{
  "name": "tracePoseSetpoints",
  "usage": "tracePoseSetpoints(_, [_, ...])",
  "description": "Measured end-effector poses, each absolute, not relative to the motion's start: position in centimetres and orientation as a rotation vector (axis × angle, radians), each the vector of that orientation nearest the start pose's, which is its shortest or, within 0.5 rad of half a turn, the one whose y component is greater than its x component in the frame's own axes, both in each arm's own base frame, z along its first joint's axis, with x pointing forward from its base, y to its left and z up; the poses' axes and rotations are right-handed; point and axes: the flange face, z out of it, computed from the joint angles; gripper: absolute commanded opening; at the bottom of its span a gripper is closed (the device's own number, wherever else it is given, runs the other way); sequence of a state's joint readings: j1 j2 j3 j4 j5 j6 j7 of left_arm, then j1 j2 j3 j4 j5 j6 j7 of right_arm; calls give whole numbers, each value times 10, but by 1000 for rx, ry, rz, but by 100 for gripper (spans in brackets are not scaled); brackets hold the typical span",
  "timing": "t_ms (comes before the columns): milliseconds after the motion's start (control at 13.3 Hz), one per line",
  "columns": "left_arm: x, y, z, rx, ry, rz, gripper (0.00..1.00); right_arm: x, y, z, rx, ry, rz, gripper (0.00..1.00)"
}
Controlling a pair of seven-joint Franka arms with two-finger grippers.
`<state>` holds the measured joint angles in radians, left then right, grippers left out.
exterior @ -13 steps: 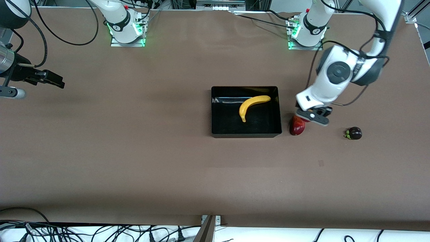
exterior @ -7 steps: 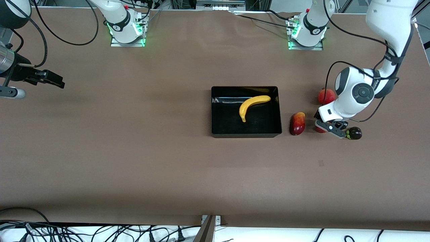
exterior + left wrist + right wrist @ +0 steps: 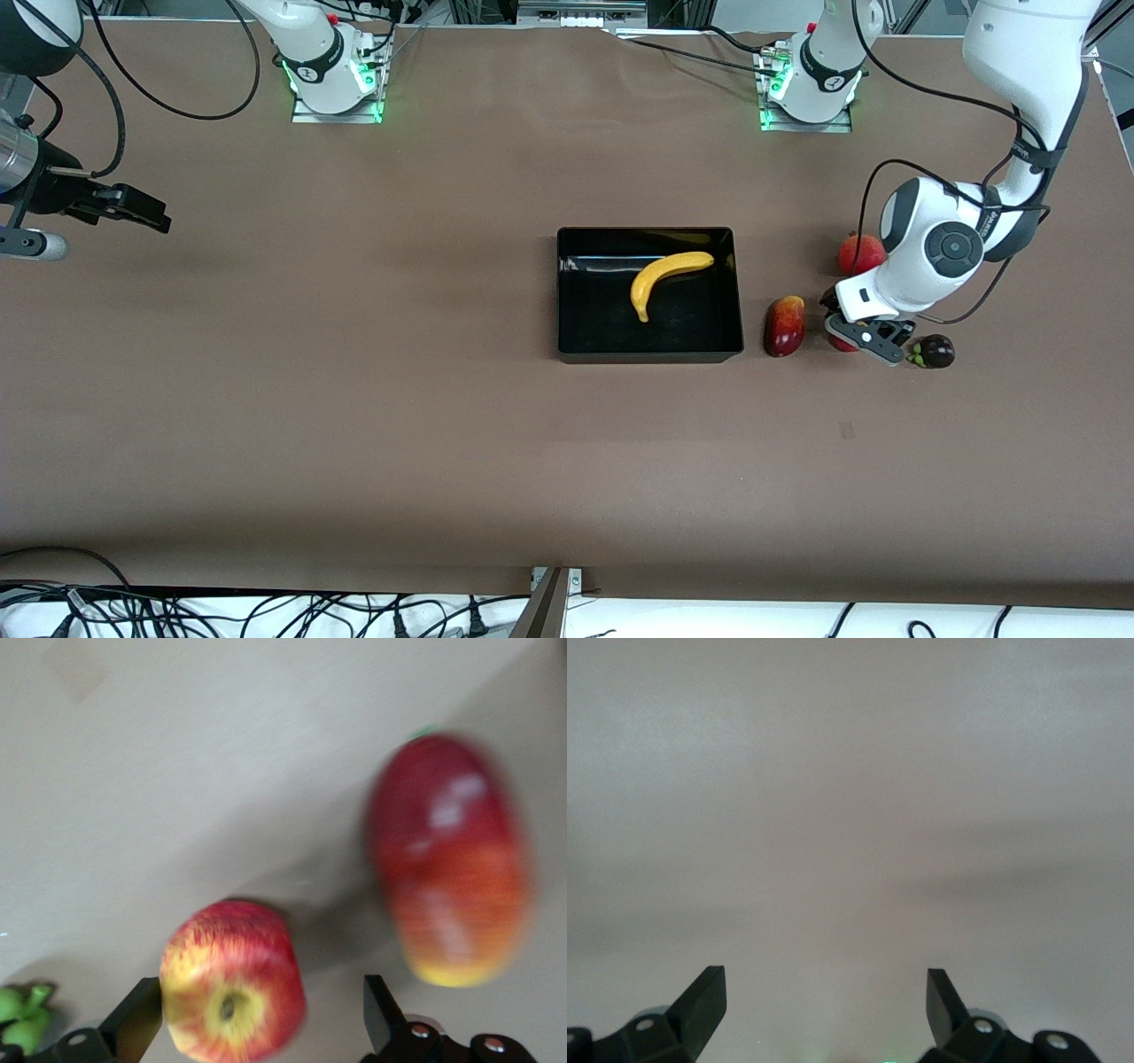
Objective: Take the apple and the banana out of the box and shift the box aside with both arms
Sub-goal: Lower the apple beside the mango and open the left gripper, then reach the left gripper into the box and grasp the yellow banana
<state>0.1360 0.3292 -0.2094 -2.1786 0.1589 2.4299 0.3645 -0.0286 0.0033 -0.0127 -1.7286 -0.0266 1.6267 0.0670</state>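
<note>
The black box (image 3: 564, 340) sits mid-table with the yellow banana (image 3: 670, 274) lying inside it. The red-and-yellow apple (image 3: 232, 992) lies on the table between the mango and the mangosteen; only a red sliver of the apple (image 3: 839, 343) shows in the front view. My left gripper (image 3: 858, 342) is down over it. In the left wrist view the left gripper (image 3: 259, 986) is open, with the apple between its fingers, close to one of them and clear of the other. My right gripper (image 3: 135, 211) waits open over bare table at the right arm's end; the right wrist view shows the same gripper (image 3: 824, 983) with nothing between its fingers.
A dark-red mango (image 3: 785, 325) lies beside the box toward the left arm's end. A pomegranate (image 3: 859, 252) sits farther from the front camera than the apple, partly covered by the left arm. A dark purple mangosteen (image 3: 935, 352) lies just past the left gripper.
The left gripper moved from over the mango to the spot between mango and mangosteen. It came down there, and its fingers have opened wide around the apple. The right arm stayed still.
</note>
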Motion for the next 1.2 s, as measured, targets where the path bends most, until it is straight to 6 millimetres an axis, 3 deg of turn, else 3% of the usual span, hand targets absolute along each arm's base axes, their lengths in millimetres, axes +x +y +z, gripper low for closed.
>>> tracePoseSetpoints(225, [537,-124,305,-3062,921,135,100,552,-25,553,-3161,166,166,100])
tracePoseSetpoints(451, [507,-214,334,-3006,1123,76,100,551,-25,553,-3161,166,166,100])
tracePoseSetpoints(676, [484,-274,323,-2975,1265,2,100,551,-25,553,-3161,166,167,100])
tracePoseSetpoints(1202, [476,-294,246,-3016,1315,63,100,551,-25,553,-3161,166,167,100])
